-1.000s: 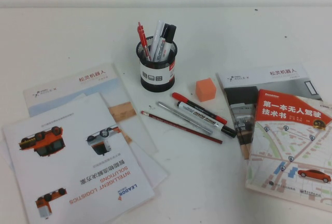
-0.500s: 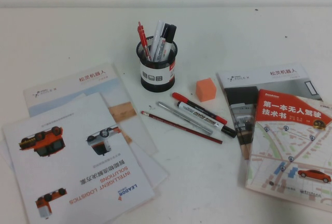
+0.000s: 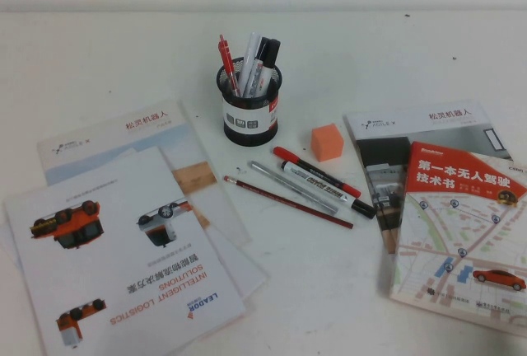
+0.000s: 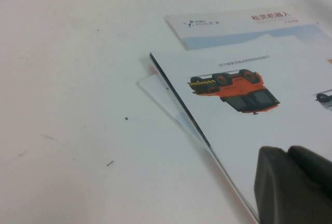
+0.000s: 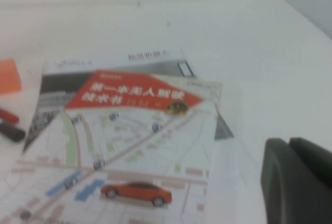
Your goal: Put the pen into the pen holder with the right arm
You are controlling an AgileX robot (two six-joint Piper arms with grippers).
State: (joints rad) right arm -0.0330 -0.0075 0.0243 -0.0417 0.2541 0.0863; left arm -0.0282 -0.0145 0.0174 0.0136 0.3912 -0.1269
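The pen holder (image 3: pixel 251 119), a black mesh cup with a white label band, stands upright at the table's middle back. The red pen (image 3: pixel 225 61) stands in it at its left side, next to several white and black markers (image 3: pixel 260 58). Neither arm shows in the high view. In the right wrist view my right gripper (image 5: pixel 289 142) is shut and holds nothing. It hovers over bare table beside the map-cover book (image 5: pixel 129 141). In the left wrist view my left gripper (image 4: pixel 289 150) is shut and empty, above the brochure with the orange vehicle (image 4: pixel 233 86).
In front of the holder lie a black marker with red ends (image 3: pixel 317 172), a white marker (image 3: pixel 329 189), a silver pen (image 3: pixel 292 187) and a thin dark-red pencil (image 3: pixel 288 202). An orange cube (image 3: pixel 326 142) sits beside them. Brochures (image 3: pixel 123 249) cover the left, books (image 3: pixel 461 208) the right.
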